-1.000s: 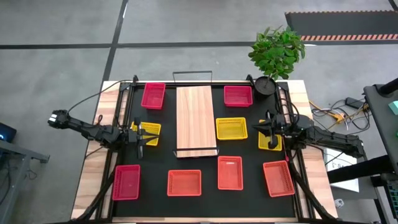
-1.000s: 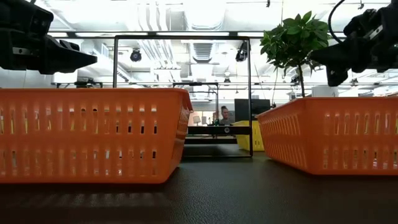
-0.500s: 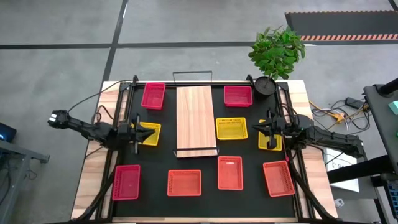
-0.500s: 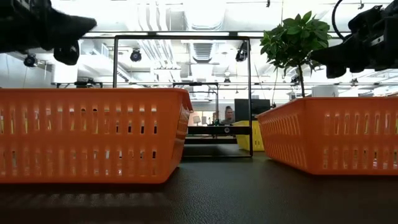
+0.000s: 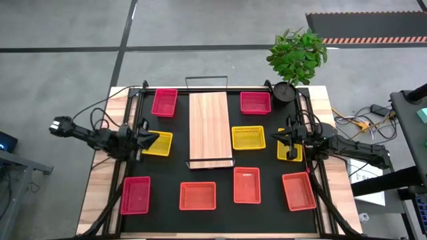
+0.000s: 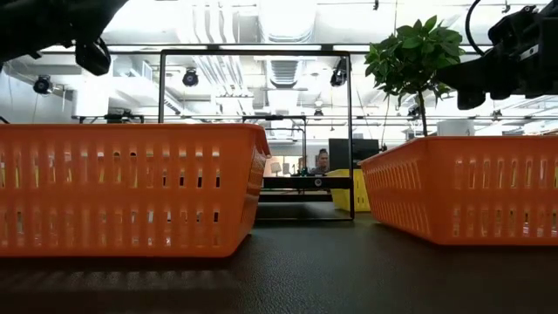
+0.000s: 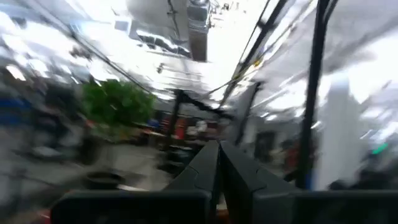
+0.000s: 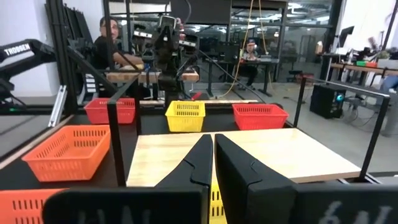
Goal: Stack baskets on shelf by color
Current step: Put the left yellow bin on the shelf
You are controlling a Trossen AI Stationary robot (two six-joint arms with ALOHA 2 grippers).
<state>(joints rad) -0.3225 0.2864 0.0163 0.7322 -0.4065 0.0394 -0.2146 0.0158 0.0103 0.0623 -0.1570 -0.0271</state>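
Since the earlier frame, the left gripper [image 5: 149, 139] has been drawn back toward the table's left edge and its wrist tipped up. The left wrist view is now filled with ceiling and room, heavily blurred. The right gripper [image 5: 288, 140] has not shifted.

Claw state: the left fingers [image 7: 231, 171] are pressed together, with nothing seen between them. The right fingers [image 8: 200, 163] are likewise closed to a thin slit, and no basket wall is seen clamped.

Layout, high view:
- The shelf [image 5: 211, 130] lies mid-table, and its plank is bare.
- Three yellow baskets are noted. One [image 5: 160, 144] is just beside the left gripper, one [image 5: 248, 137] is right of the shelf, and one [image 5: 287, 153] is partly hidden under the right gripper.
- Two red baskets [image 5: 165, 102] [image 5: 255, 102] flank the shelf's far end.
- A pink basket [image 5: 135, 195] and three orange baskets [image 5: 198, 195] [image 5: 247, 185] [image 5: 298, 191] sit along the near side.

Step in hand (judged): an opening approach to the yellows. Nothing has been stacked yet, so the task is taken to be at its start.

Next move (judged): the left wrist would need to be pitched down again and the fingers parted. A rim of the left yellow basket would then be pinched and the basket carried onto the plank. The right arm is placed to do the same with the basket beneath it. Thin mesh rims are expected to slip unless the grip is squared to the wall
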